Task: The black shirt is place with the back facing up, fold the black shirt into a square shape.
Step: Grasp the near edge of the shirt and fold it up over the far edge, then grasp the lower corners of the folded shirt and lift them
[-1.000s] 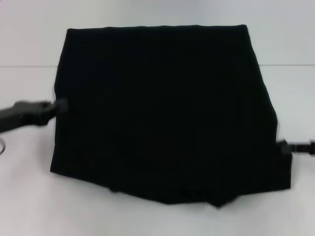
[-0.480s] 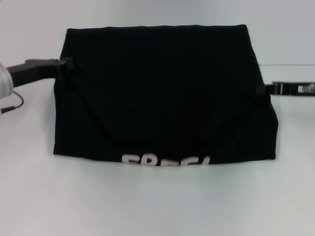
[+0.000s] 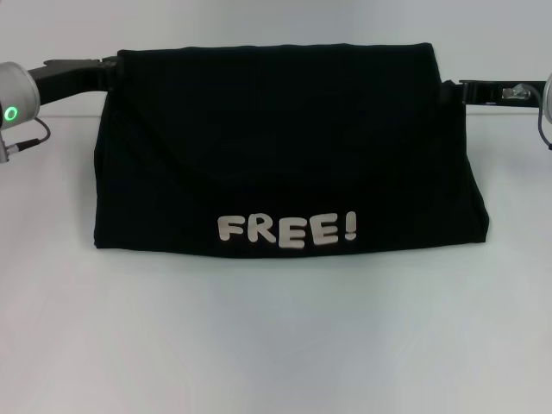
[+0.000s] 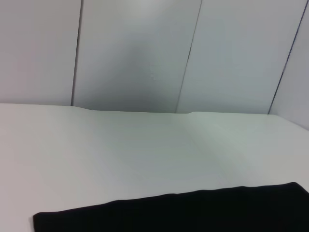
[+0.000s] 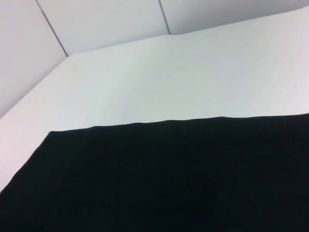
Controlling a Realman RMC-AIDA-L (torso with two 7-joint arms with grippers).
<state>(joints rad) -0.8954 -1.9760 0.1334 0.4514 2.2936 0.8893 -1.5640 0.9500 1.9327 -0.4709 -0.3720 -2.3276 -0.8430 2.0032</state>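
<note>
The black shirt lies folded on the white table, long axis left-right, white "FREE!" lettering nearside, left gripper and right gripper pinching its far corners.

White matte table is seen filling the foreground, evenly lit, with no hard shadows. Pale grey wall panels are seen behind it, split by thin dark vertical seams. A step in the table's far edge is visible.
</note>
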